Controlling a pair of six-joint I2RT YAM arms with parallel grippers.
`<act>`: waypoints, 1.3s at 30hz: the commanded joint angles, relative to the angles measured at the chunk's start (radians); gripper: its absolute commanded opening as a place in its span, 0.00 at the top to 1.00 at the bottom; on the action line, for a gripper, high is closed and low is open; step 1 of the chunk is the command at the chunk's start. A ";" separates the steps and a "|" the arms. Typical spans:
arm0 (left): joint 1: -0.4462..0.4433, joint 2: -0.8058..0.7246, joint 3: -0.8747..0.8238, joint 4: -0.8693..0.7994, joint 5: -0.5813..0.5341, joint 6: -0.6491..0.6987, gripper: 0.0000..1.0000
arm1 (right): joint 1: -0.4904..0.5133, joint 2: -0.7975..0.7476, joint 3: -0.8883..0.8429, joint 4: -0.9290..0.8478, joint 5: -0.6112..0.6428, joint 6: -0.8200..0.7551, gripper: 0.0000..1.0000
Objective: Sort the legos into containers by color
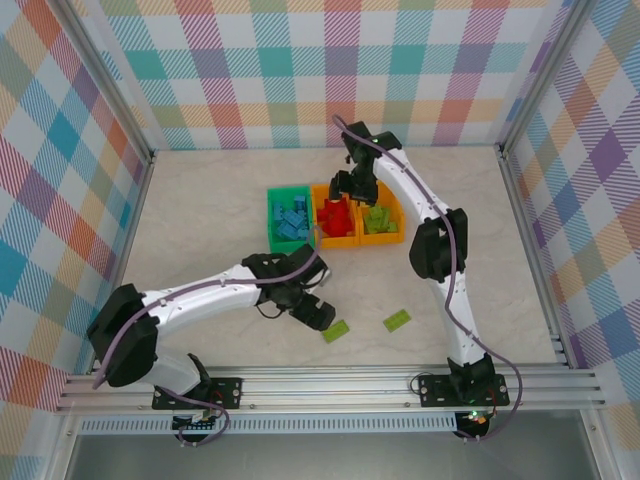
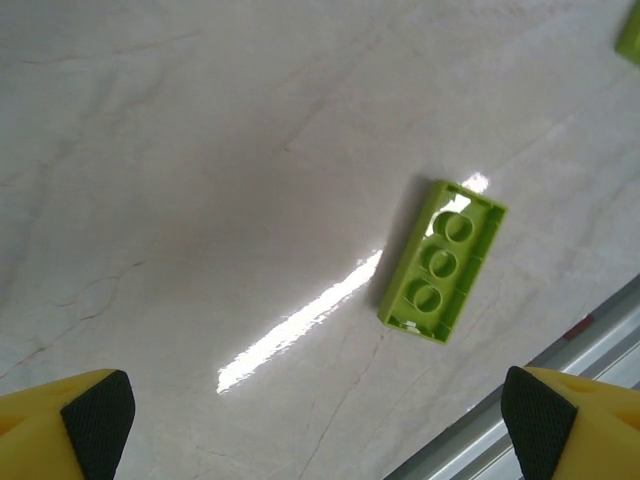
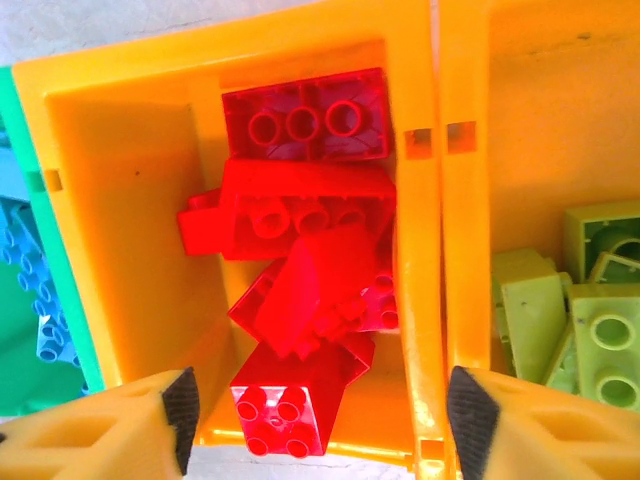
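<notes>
Hangs the right tool (image 3: 325, 425) straight over the middle orange bin (image 3: 415, 250), fingers (image 3: 180, 410) spread and clamping nothing, red legos (image 3: 300, 250) heaped inside, blue legos (image 1: 293, 222) in the green bin (image 1: 271, 215) tight against its left side, lime legos (image 3: 590, 320) in the other orange bin (image 3: 530, 120) tight against its right. Holds the left tool (image 2: 320, 420) released too, out on the arm-base side of that middle bin, low over the bare surface (image 2: 200, 150) with an upturned lime lego (image 2: 442, 260) lying loose just ahead of its pads (image 2: 100, 420). Shows a second lime lego (image 1: 397, 321) loose nearby, also on that bin's near side.
</notes>
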 commanded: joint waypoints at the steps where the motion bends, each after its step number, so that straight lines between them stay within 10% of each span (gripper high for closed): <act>1: -0.057 0.067 0.019 0.004 0.041 0.097 0.05 | 0.011 -0.077 -0.025 0.002 -0.064 -0.010 0.24; 19: -0.159 0.388 0.219 -0.056 0.027 0.217 0.24 | -0.153 -0.768 -0.988 0.249 0.017 0.124 0.17; 32: -0.148 0.447 0.271 -0.073 -0.015 0.227 0.69 | -0.330 -1.024 -1.223 0.232 0.021 0.113 0.15; 39: 0.000 0.386 0.429 -0.056 -0.015 0.157 0.72 | -0.330 -1.112 -1.408 0.272 0.001 0.116 0.17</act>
